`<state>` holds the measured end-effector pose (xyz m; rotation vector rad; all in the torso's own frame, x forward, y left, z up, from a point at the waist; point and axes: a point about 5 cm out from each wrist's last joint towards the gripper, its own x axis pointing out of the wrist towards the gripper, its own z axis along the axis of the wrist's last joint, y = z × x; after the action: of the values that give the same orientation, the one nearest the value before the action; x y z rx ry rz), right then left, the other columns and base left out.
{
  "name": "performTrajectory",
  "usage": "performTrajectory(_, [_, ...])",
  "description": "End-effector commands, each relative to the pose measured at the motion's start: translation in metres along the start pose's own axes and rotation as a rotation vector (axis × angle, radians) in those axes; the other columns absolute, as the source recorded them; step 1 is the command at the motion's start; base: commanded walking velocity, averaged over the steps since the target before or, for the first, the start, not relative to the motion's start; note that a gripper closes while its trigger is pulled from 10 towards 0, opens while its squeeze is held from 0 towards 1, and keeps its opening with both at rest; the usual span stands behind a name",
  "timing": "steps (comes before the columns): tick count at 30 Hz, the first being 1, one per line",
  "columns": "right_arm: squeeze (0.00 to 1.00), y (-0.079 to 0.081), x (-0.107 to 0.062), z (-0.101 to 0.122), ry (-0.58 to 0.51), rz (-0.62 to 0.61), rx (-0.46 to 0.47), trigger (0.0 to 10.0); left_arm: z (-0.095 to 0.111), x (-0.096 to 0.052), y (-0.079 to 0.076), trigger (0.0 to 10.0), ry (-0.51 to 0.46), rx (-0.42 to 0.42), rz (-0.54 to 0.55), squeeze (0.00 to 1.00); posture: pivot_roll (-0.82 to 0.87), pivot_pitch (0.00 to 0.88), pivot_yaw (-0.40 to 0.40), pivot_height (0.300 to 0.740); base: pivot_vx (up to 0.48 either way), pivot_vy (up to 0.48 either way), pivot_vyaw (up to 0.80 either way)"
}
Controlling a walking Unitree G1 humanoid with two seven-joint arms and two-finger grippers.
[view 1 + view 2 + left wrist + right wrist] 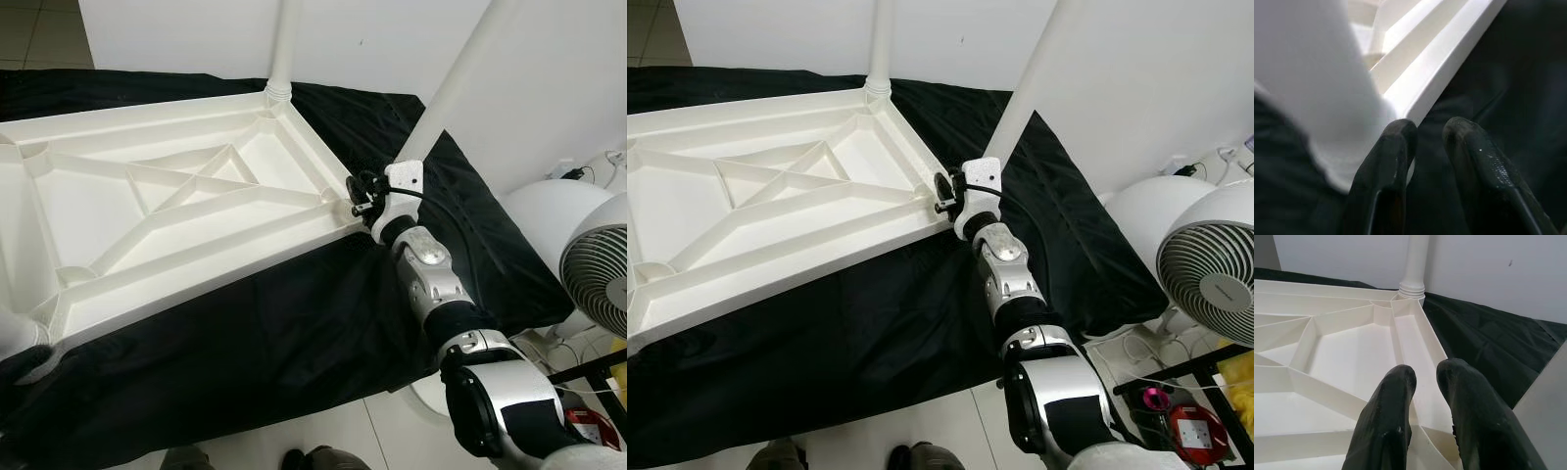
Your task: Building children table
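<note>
While the white children's table (176, 211) lies upside down on a black cloth (265, 343), its near right corner is met by the right gripper (1425, 377), whose jaws are held slightly apart over the ribbed underside, pinching nothing. A fitted white leg (460, 73) is seen upright just beside those jaws. At the near left corner, the left gripper (1425, 129) is set with jaws narrowly parted, one finger (1393, 147) touching the edge. Beyond the right jaws, a fitted leg (1415, 264) is seen upright at the far corner.
</note>
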<state>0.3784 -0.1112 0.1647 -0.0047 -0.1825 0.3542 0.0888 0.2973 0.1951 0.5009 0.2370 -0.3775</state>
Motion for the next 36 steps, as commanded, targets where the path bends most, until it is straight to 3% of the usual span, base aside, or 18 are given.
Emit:
performTrajectory(1, [0.0,-0.011,-0.002,0.0,0.002,-0.026,-0.014,10.0,-0.005,-0.01,0.009,10.0,0.052,0.017,0.041,0.0,0.2,0.084,-0.184,0.74,0.0,0.0,0.0])
performTrajectory(6, [0.0,-0.011,-0.004,-0.001,0.001,-0.032,-0.014,10.0,-0.009,-0.019,0.018,10.0,0.085,0.022,0.081,0.0,0.2,0.088,-0.174,0.74,0.0,0.0,0.0])
performTrajectory(9, [0.0,-0.01,-0.006,-0.005,0.002,-0.046,-0.004,10.0,-0.026,-0.034,0.048,10.0,0.2,0.026,0.214,0.0,0.2,0.09,-0.156,0.74,0.0,0.0,0.0])
performTrajectory(13, [0.0,-0.008,-0.007,-0.006,0.0,-0.05,0.002,10.0,-0.036,-0.035,0.064,10.0,0.241,0.026,0.303,0.0,0.2,0.089,-0.149,0.74,0.0,0.0,0.0])
performTrajectory(15, [0.0,-0.009,-0.009,-0.009,-0.001,-0.058,0.007,10.0,-0.044,-0.022,0.089,10.0,0.24,0.022,0.436,0.0,0.18,0.091,-0.128,0.74,0.0,0.0,0.0])
performTrajectory(16, [0.0,-0.009,-0.009,-0.009,-0.001,-0.058,0.007,10.0,-0.044,-0.022,0.089,10.0,0.24,0.022,0.436,0.0,0.18,0.091,-0.128,0.74,0.0,0.0,0.0])
performTrajectory(18, [0.0,-0.01,-0.012,-0.011,0.002,-0.07,0.009,10.0,-0.043,-0.006,0.101,10.0,0.2,0.009,0.495,0.0,0.17,0.093,-0.121,0.74,0.0,0.0,0.0])
performTrajectory(21, [0.0,-0.011,-0.014,-0.012,0.004,-0.075,0.008,10.0,-0.041,0.003,0.104,10.0,0.172,0.003,0.5,0.0,0.16,0.092,-0.114,0.74,0.0,0.0,0.0])
performTrajectory(24, [0.0,-0.012,-0.017,-0.014,0.001,-0.081,0.001,10.0,-0.03,0.04,0.113,10.0,0.077,0.05,0.516,0.0,0.14,0.084,-0.096,0.74,0.0,0.0,0.0])
performTrajectory(26, [0.0,-0.012,-0.017,-0.014,0.001,-0.081,0.001,10.0,-0.03,0.04,0.113,10.0,0.077,0.05,0.516,0.0,0.14,0.084,-0.096,0.74,0.0,0.0,0.0])
performTrajectory(29, [0.0,-0.013,-0.018,-0.015,0.0,-0.098,0.005,10.0,-0.023,0.066,0.115,10.0,0.014,0.054,0.487,0.0,0.13,0.078,-0.086,0.74,0.0,0.0,0.0])
performTrajectory(33, [0.0,-0.013,-0.02,-0.016,0.003,-0.104,0.006,10.0,-0.02,0.08,0.114,10.0,-0.011,0.047,0.465,0.0,0.13,0.076,-0.081,0.74,0.0,0.0,0.0])
performTrajectory(34, [0.0,-0.009,-0.023,-0.02,0.013,-0.102,0.004,10.0,-0.016,0.096,0.112,10.0,-0.048,0.024,0.438,0.0,0.11,0.075,-0.077,0.74,0.0,0.0,0.0])
performTrajectory(36, [0.0,-0.006,-0.025,-0.024,0.026,-0.099,0.0,10.0,-0.011,0.11,0.109,10.0,-0.087,0.008,0.409,0.0,0.11,0.073,-0.073,0.74,0.0,0.0,0.0])
